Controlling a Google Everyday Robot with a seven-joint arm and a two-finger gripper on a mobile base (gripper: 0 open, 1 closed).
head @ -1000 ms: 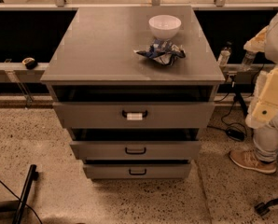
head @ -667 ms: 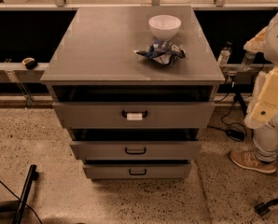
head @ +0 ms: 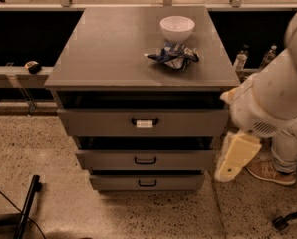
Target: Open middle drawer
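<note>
The grey cabinet (head: 113,54) has three drawer fronts. The middle drawer (head: 188,159) is a grey flat front with a small black bar handle (head: 145,160), and a dark gap shows above it. It sits between the taller top drawer (head: 98,122), whose handle carries a white tag (head: 144,124), and the bottom drawer (head: 113,182). My white arm (head: 273,93) comes in from the right. Its cream-coloured gripper (head: 235,156) hangs by the cabinet's right side at middle-drawer height, right of the handle and not touching it.
A white bowl (head: 177,28) and a crumpled blue-and-white bag (head: 172,57) lie on the cabinet top. Two bottles (head: 241,59) stand behind on the right. A person's shoe (head: 270,172) is on the floor at right, and a black pole (head: 26,205) lies at lower left.
My arm has swung in from the right edge toward the cabinet and lower, so the gripper now hangs beside the drawers. The drawers and the things on top have not moved.
</note>
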